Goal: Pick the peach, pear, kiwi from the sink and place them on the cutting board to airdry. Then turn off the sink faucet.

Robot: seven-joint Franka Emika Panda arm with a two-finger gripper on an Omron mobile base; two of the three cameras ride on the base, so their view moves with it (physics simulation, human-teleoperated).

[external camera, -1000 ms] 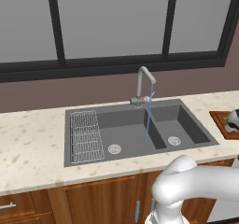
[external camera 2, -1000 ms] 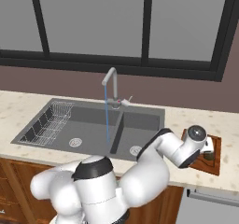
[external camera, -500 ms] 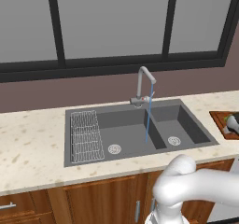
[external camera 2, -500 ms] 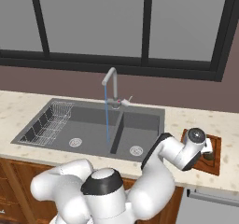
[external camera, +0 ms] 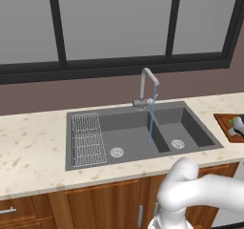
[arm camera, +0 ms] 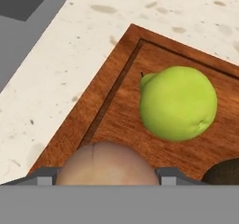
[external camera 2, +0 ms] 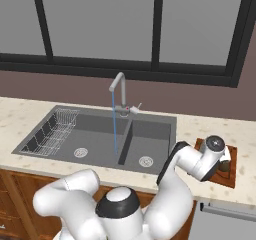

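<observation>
The pinkish-beige peach (arm camera: 107, 164) sits low over the cutting board (arm camera: 116, 111), between my fingertips. My gripper (arm camera: 109, 177) is shut on it, one tip against each side. The yellow-green pear (arm camera: 178, 104) lies on the board just beyond the peach. The dark kiwi (arm camera: 225, 172) peeks in at the lower right, also on the board. In the right base view my hand hangs over the cutting board (external camera 2: 229, 180), right of the sink (external camera 2: 100, 129). The sink faucet (external camera 2: 120, 91) runs a thin blue stream (external camera 2: 114, 129) into the basin.
Speckled counter (arm camera: 60, 69) surrounds the board's left corner. A wire rack (external camera: 87, 137) fills the sink's left end, and each basin has a round drain (external camera: 116, 152). A dark-framed window (external camera: 119, 27) runs along the wall behind the faucet.
My hand has stayed over the cutting board, nearly still. The arm's lower links have swung a little. The water keeps running.
</observation>
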